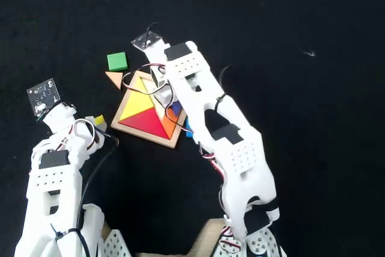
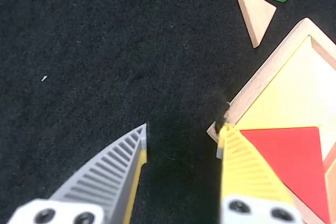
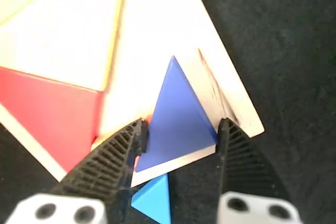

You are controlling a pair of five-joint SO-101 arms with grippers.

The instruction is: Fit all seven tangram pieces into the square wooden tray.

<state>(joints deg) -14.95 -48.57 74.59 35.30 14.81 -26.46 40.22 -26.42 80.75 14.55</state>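
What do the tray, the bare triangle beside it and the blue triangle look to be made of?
Tray: probably pale unfinished wood, matte, with dark scuffs on its rim. Bare triangle: likely the same raw wood, matte tan with no paint. Blue triangle: probably painted wood with a smooth, even coat, though plastic cannot be ruled out.

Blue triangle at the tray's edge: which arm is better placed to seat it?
Right. The right end effector holds the blue triangle at the tray rim; the left end effector is open over cloth beside another corner.
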